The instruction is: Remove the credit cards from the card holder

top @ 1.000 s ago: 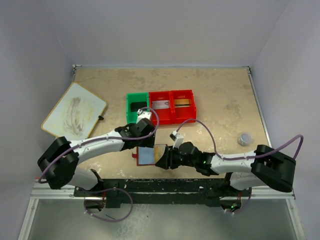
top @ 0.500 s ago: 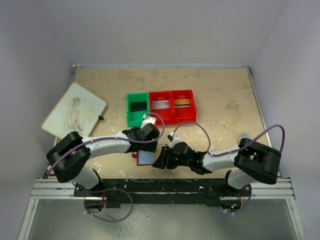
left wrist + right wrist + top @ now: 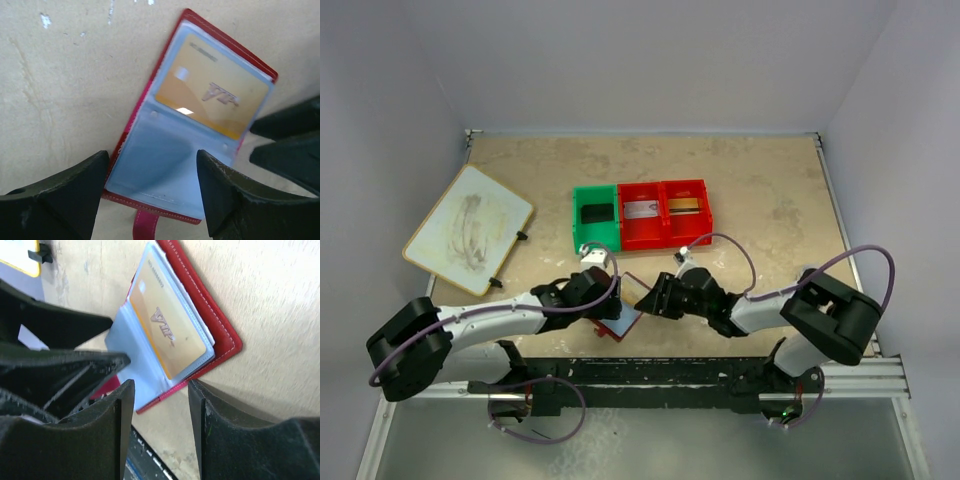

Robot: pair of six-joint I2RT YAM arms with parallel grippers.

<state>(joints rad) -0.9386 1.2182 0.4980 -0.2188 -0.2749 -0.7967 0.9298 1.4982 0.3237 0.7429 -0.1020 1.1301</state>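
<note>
Both arms have shifted since a second ago. The left arm is drawn back toward the near left. The right arm is folded in, its elbow closer to centre. The card holder (image 3: 624, 319) now lies on a diagonal; it sat squarer to the table edge before.

Holder: flat on the table (image 3: 770, 200), open, close to the near edge, about centre. Maroon cover down, pale clear sleeves up. Small red tab (image 3: 145, 224) at its near end. Near sleeve looks empty. Far sleeve holds a gold VIP card (image 3: 212, 95), fully tucked in.

Left gripper (image 3: 150, 159): fingers spread wide either side of the holder's near half, nothing between them. Whether they touch the sleeve, cannot tell.

Right gripper (image 3: 161, 386): fingers apart, gripping nothing, just right of the holder's far half, tips pointed toward the left gripper. The two grippers are close together.

Farther back, centre: three-compartment bin (image 3: 660, 238).
- Green left compartment: black card (image 3: 593, 213).
- Middle red compartment: silver-grey card (image 3: 640, 210).
- Right red compartment: gold-brown card (image 3: 684, 205).

Far left: white board (image 3: 468, 230), flat, skewed to the table edges. Small black clips (image 3: 523, 237) sit at its right and near sides.
</note>
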